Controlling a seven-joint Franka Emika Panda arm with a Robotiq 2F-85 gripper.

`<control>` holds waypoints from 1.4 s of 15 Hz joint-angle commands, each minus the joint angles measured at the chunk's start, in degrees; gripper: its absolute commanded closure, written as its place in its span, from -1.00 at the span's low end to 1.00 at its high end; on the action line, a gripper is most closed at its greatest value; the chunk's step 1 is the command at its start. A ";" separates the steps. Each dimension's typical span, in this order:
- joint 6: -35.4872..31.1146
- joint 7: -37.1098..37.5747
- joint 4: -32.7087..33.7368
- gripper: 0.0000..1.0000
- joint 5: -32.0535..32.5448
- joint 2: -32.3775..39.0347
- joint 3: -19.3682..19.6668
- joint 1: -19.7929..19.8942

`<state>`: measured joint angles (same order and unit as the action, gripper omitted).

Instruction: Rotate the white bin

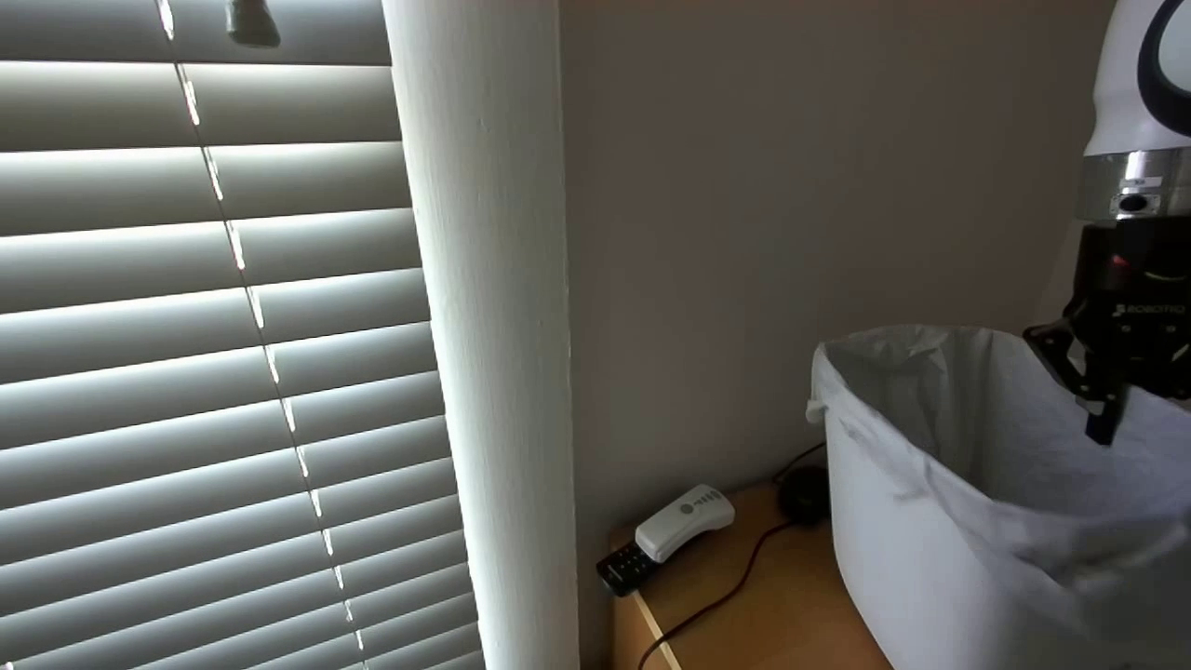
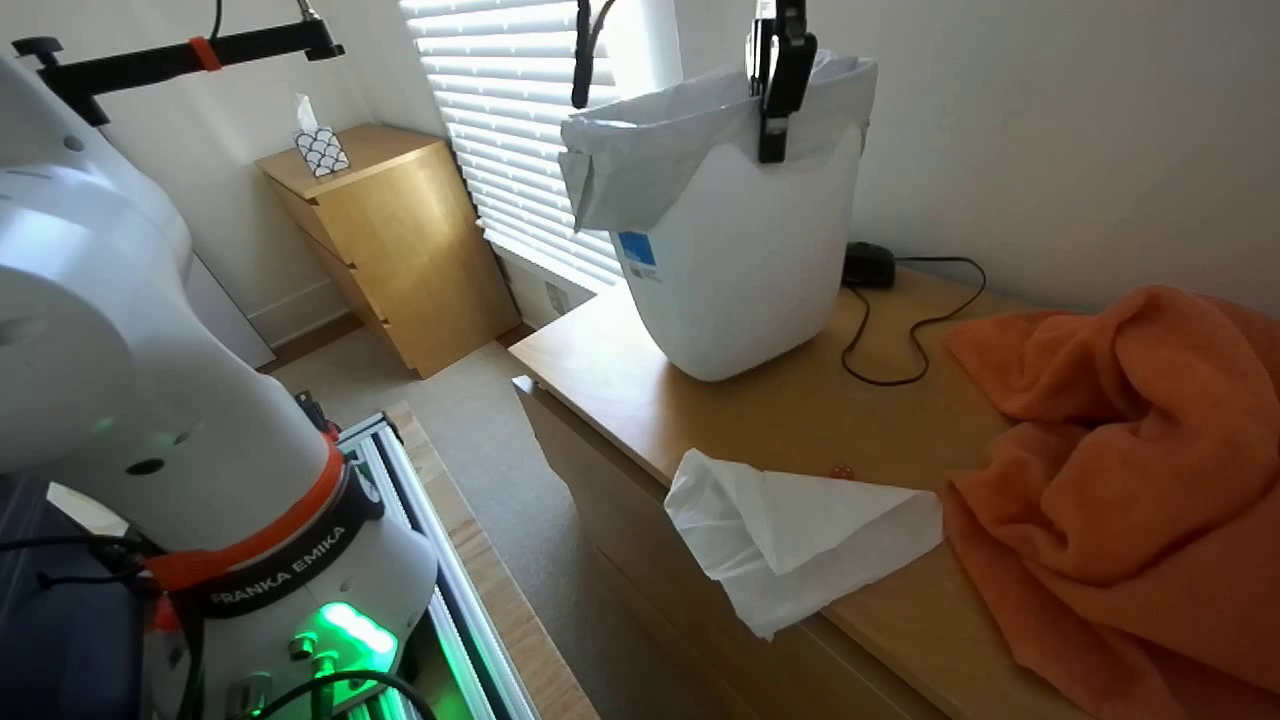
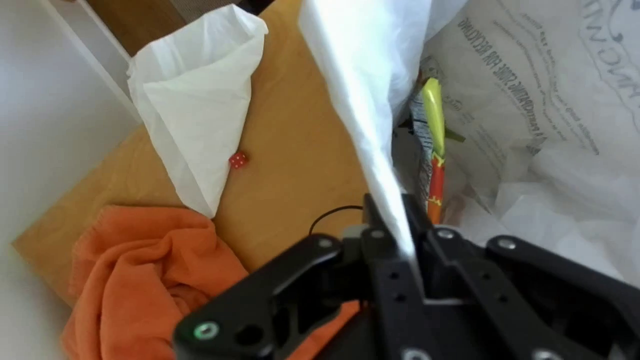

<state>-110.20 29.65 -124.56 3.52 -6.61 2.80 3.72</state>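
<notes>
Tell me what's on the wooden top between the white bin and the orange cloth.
In an exterior view, a looped black cable and the small black device it joins lie between the white bin and the orange cloth.

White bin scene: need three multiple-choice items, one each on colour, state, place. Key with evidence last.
1. Colour of the cloth? A: blue. B: orange. C: green.
2. State of the gripper? A: wide open. B: out of view. C: closed on the white bin.
3. Place of the red die? A: beside the paper. B: on the cloth. C: inside the white bin.

1 B, its folds show orange in the wrist view;
2 C, the liner runs between its fingers there;
3 A, it lies at the paper's edge there.
</notes>
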 commanded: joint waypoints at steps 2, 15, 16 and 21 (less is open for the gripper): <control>3.74 11.31 0.19 0.96 -0.45 -1.34 -1.79 0.02; 3.76 44.36 -3.15 0.98 0.96 -5.50 -7.72 -1.98; 3.84 41.01 -1.47 0.94 0.23 -3.80 -7.18 -2.10; 3.84 42.95 -1.61 0.94 0.25 -3.92 -7.42 -2.23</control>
<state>-106.48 72.57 -126.27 3.70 -10.56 -5.03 1.93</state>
